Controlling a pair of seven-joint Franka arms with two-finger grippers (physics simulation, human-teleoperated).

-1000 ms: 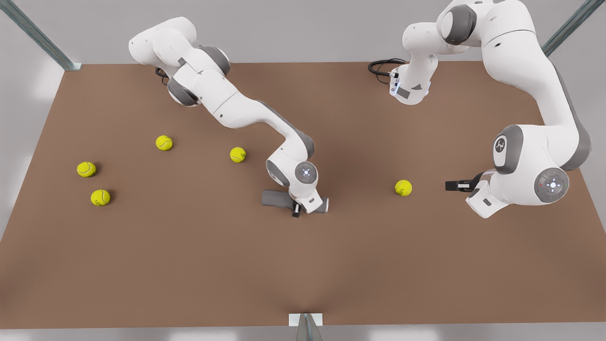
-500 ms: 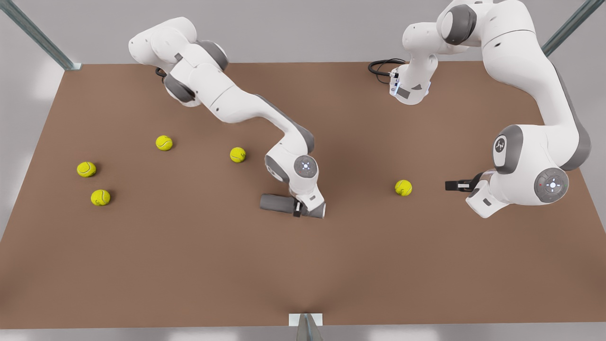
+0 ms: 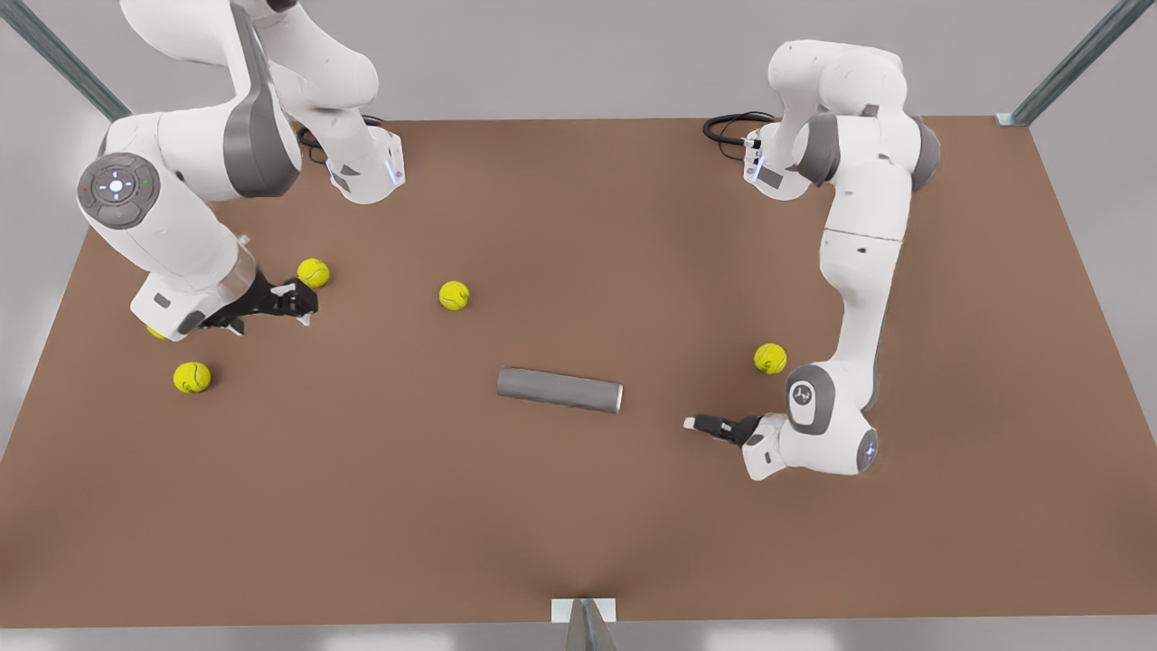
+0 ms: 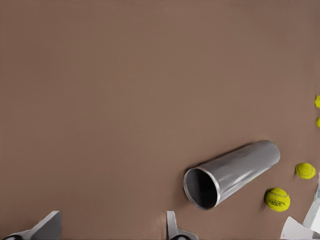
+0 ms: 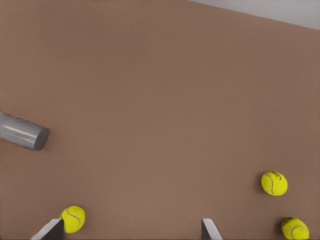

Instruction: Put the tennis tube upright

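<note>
Front view with both wrist views. The tube (image 3: 559, 389) lies flat on the table (image 3: 578, 524) near the table's middle, held by neither arm. Its long axis runs nearly along the front view's left-right line. The hollow rimmed end points to the front view's right.

The left gripper (image 3: 702, 423) is low over the table at the front view's right, just off that rimmed end and roughly in line with the axis. Its fingers (image 4: 172, 227) stand spread apart and empty. In the left wrist view the tube (image 4: 232, 172) shows its open mouth towards the camera, a little aside from the gap between the fingers.

The right gripper (image 3: 303, 303) waits at the front view's left, well apart from the tube, fingers (image 5: 210, 229) likewise spread and empty. The right wrist view shows the tube's far end (image 5: 22, 131), apparently closed, though the angle leaves this uncertain.

The left gripper is judged the nearer and better placed. The tube is not yet grasped or raised.

Surroundings:
- One ball (image 3: 769, 359) lies near the left arm, off the line from fingers to tube.
- A second ball (image 3: 454, 295) lies beyond the tube, apart from it.
- A third ball (image 3: 313, 272) lies just beside the right gripper.
- A fourth ball (image 3: 192, 377) lies near the table's edge at the front view's left.

Nothing stands between the left fingers and the rim.
</note>
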